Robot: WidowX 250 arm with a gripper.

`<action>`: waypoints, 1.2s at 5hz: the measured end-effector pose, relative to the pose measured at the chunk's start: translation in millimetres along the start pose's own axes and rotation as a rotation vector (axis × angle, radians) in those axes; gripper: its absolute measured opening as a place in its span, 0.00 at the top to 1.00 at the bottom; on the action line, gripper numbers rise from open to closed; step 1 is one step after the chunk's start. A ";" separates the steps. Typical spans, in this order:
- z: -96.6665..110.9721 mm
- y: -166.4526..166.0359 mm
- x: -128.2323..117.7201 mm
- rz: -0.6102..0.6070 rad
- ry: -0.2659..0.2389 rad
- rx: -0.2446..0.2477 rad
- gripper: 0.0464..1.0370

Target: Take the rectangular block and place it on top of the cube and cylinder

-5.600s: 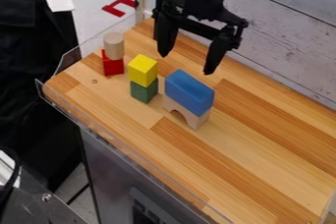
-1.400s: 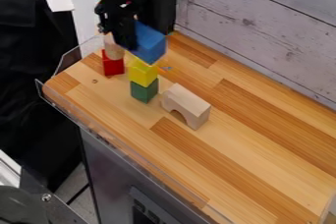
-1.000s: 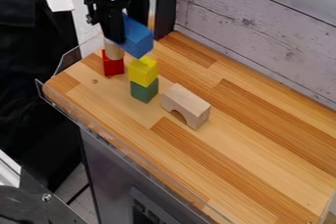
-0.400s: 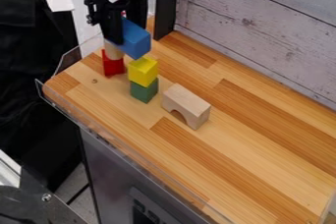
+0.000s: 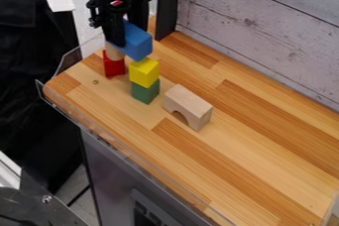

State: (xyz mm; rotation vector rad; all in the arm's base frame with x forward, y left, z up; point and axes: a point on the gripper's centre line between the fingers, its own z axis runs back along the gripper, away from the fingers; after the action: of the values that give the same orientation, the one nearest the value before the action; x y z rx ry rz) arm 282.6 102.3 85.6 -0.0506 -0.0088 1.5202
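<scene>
At the upper left of the camera view the gripper (image 5: 131,32) is shut on the blue rectangular block (image 5: 137,44). The block lies over the wooden cylinder (image 5: 114,52) and the yellow cube (image 5: 144,73), its near end just at the cube's back top edge; whether it touches either is unclear. The cylinder stands on a red block (image 5: 114,66), its top hidden by the gripper and blue block. Under the yellow cube is a green cube (image 5: 145,92).
A plain wooden arch block (image 5: 188,106) stands right of the green cube. The wooden counter (image 5: 252,155) has a clear raised rim along its left and front edges. A whitewashed plank wall (image 5: 265,31) runs behind it.
The gripper took the blue block off the arch and carried it left and back over the cylinder and yellow cube. Over the last half second it has hardly moved.
</scene>
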 end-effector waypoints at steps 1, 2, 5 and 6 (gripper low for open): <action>-2.6 -2.3 -0.1 -0.001 0.009 0.003 0.47; -0.4 -6.7 1.8 -0.006 0.004 -0.009 0.47; -4.5 -7.4 4.6 -0.017 0.008 0.004 0.47; -4.4 -6.5 6.8 -0.011 0.010 0.003 0.47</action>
State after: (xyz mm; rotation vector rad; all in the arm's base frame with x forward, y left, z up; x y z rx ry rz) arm 289.6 108.7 81.2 -0.0558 0.0011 1.5090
